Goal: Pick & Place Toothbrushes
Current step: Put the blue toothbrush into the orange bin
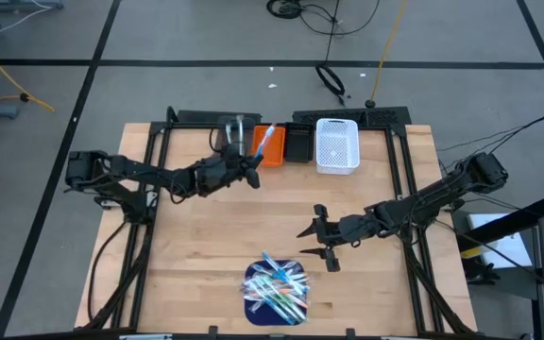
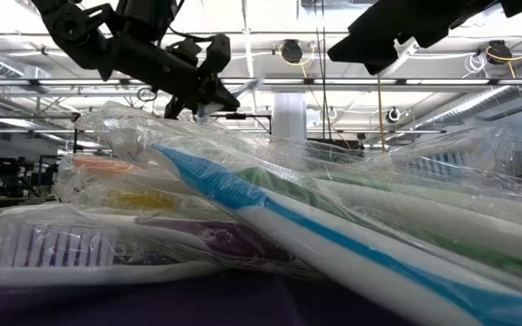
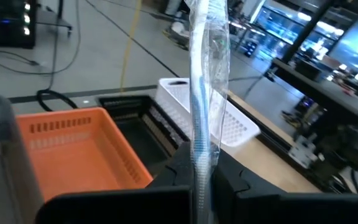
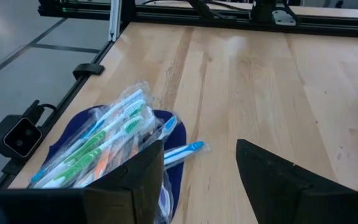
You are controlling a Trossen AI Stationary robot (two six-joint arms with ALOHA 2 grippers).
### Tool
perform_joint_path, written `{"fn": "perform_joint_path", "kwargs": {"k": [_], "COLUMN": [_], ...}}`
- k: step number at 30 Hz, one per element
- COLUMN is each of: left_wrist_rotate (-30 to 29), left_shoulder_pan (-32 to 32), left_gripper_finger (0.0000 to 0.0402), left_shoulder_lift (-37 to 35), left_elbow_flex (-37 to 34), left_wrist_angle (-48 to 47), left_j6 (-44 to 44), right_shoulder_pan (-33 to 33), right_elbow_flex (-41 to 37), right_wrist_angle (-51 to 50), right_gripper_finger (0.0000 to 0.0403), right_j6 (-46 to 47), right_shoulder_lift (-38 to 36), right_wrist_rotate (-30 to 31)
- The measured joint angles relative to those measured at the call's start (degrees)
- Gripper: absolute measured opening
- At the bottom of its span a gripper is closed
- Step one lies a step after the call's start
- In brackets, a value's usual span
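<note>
Left gripper [image 1: 253,168] clamped on a single wrapped toothbrush [image 1: 264,142], blue and white inside clear film, held up off the desk [image 1: 206,246] at the far edge, right over the orange bin [image 1: 272,151]. Toothbrush standing out ahead of the gripper, its shaft pinched between the fingers [image 3: 229,180] and rising straight past them in the left wrist view, wrapper glinting. Just beside the orange bin, away from the left arm, a black bin [image 1: 298,144], then a white perforated bin [image 1: 337,145]; nearer the arm, a grey bin [image 1: 234,132] partly hidden behind the gripper itself. Right gripper [image 1: 317,242] hanging above the middle of the desk with fingers well apart and nothing between them, tips turned toward the left side of the desk. Just below and ahead of that gripper, the rest of the toothbrushes [image 1: 280,283] heaped on a dark blue mat [image 1: 253,300], each in a clear wrapper, in blue, green, orange and white, lying crosswise over one another; one blue brush [image 4: 182,151] slipped half off the mat's edge onto bare wood. Same pile filling the low view close up, with purple bristles on one head at the front.
</note>
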Motion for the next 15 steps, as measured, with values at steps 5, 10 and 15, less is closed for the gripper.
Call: {"fn": "perform_joint_path", "kwargs": {"k": [5,10,15], "left_wrist_rotate": [-0.1,-0.1,-0.2], "left_shoulder_pan": [2.7,4.4,6.0], "left_gripper_finger": [0.0022,0.0009,0.0020], "left_shoulder_lift": [0.0,0.0,1.0], "left_elbow_flex": [0.0,0.0,0.2], "left_wrist_angle": [0.0,0.0,0.4], "left_j6": [-1.9,-2.0,-3.3], "right_shoulder_pan": [0.0,0.0,0.0], "right_elbow_flex": [0.0,0.0,0.0], "right_wrist_angle": [0.5,0.7,0.7], "right_gripper_finger": [0.0192,0.0192,0.0192], "right_j6": [-0.1,-0.4,-0.4], "right_shoulder_lift": [0.0,0.0,0.0], "right_wrist_rotate": [0.0,0.0,0.0]}}
